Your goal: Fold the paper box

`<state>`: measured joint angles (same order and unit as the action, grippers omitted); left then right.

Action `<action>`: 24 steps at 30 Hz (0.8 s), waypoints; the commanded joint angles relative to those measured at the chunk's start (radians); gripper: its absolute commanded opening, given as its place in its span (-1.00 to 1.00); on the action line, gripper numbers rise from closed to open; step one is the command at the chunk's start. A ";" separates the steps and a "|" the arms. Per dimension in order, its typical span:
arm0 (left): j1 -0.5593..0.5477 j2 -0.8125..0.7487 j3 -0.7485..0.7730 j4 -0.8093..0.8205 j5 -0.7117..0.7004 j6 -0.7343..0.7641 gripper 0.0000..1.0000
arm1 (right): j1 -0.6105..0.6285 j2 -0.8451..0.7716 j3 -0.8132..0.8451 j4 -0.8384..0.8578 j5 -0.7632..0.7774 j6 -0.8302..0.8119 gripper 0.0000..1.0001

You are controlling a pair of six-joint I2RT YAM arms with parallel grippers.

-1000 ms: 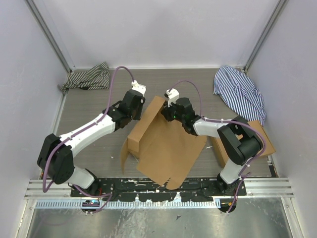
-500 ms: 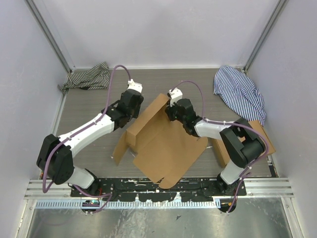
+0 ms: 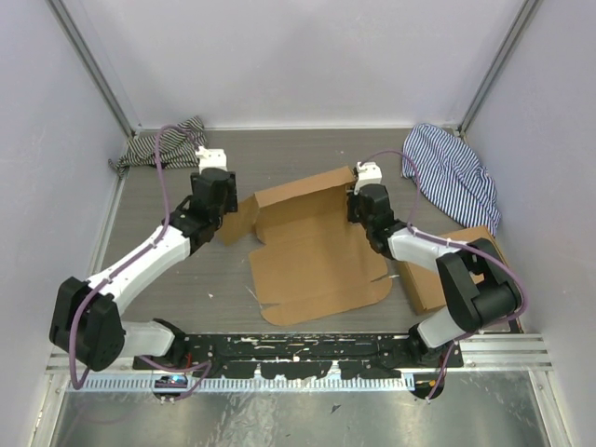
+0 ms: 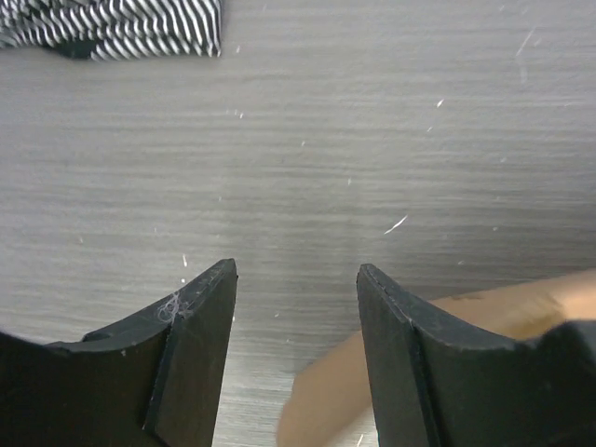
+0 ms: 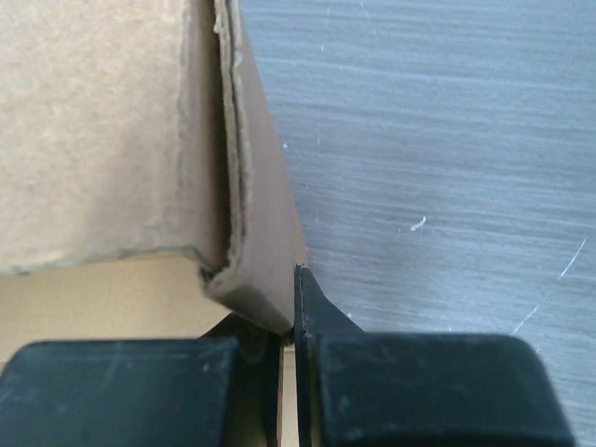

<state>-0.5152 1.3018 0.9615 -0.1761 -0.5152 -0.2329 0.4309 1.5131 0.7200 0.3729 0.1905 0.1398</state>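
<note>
Brown cardboard paper box (image 3: 312,256) spread out; right gripper (image 5: 285,321) pinches its doubled edge; left gripper (image 4: 296,284) parted wide

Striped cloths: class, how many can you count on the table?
2: a dark-striped cloth bunched in the far-left corner, and a blue-striped cloth at the far right. None appears hidden.

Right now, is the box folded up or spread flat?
Mostly spread: the box lies flat on the table, only its far flap raised, where the right pincer pinches a corner.
</note>
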 commanded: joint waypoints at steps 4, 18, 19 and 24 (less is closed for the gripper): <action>0.077 -0.081 -0.172 0.182 -0.071 -0.059 0.25 | -0.016 -0.090 -0.063 0.062 0.012 0.046 -0.98; 0.222 -0.040 -0.335 0.460 0.310 -0.146 0.24 | -0.093 -0.161 -0.072 -0.024 -0.100 0.136 -0.98; 0.222 -0.040 -0.361 0.510 0.329 -0.146 0.24 | -0.095 -0.157 -0.068 -0.028 -0.107 0.137 -0.98; 0.211 -0.041 -0.458 0.686 0.479 -0.175 0.19 | -0.098 -0.137 -0.057 -0.032 -0.136 0.140 -0.98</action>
<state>-0.2924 1.2617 0.5457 0.2920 -0.1799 -0.3740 0.3363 1.3857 0.6151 0.3042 0.1009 0.2470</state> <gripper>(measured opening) 0.602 0.075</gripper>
